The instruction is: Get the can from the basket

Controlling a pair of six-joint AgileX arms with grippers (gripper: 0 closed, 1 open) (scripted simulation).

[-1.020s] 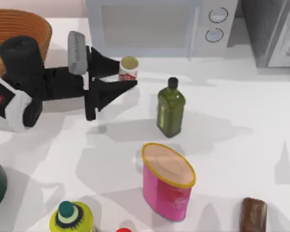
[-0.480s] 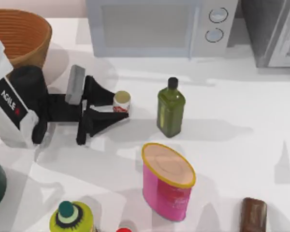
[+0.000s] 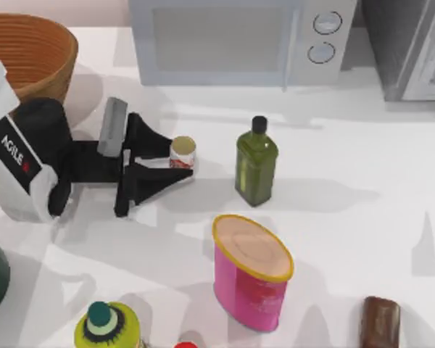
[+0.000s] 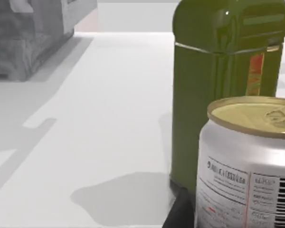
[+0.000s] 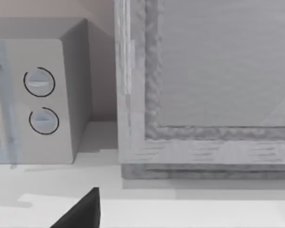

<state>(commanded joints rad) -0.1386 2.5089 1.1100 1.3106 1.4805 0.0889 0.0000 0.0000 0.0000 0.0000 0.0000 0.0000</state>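
Now clamped in left gripper (image 3: 175, 161): can (image 3: 182, 153), out of basket (image 3: 36, 45), low over table, left of green bottle (image 3: 257, 161). Risk: knocking bottle over, moving rightward.

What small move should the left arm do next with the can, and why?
Probably open the left pincer and let go. The can is already outside the basket, upright between the fingers and seemingly on the table, short of the green bottle.
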